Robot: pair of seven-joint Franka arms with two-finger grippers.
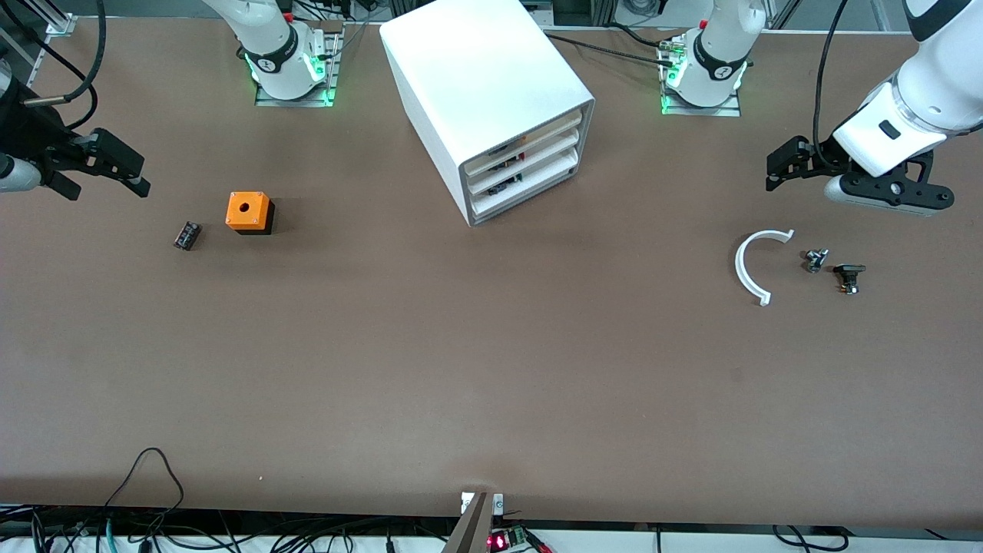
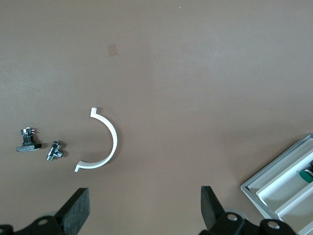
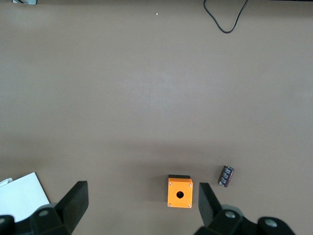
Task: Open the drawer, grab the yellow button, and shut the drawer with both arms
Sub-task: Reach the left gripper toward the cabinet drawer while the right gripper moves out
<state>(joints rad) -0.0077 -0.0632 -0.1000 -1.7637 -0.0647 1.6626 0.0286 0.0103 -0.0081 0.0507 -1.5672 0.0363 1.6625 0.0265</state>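
The white cabinet (image 1: 491, 92) stands between the two arm bases, its front turned toward the left arm's end of the table. Its top drawer (image 1: 537, 134) sits pushed in, level with the two trays below it. The button is hidden. My left gripper (image 1: 783, 165) hangs open over bare table toward the left arm's end, with a corner of the trays (image 2: 288, 186) in its wrist view. My right gripper (image 1: 107, 188) hangs open toward the right arm's end. Both the left gripper (image 2: 145, 208) and the right gripper (image 3: 142, 203) are empty.
An orange cube with a hole (image 1: 248, 211) (image 3: 180, 192) and a small black component (image 1: 187, 235) (image 3: 225, 176) lie near the right gripper. A white arc (image 1: 752, 265) (image 2: 105, 147) and two small metal parts (image 1: 815, 259) (image 1: 848, 276) lie near the left gripper.
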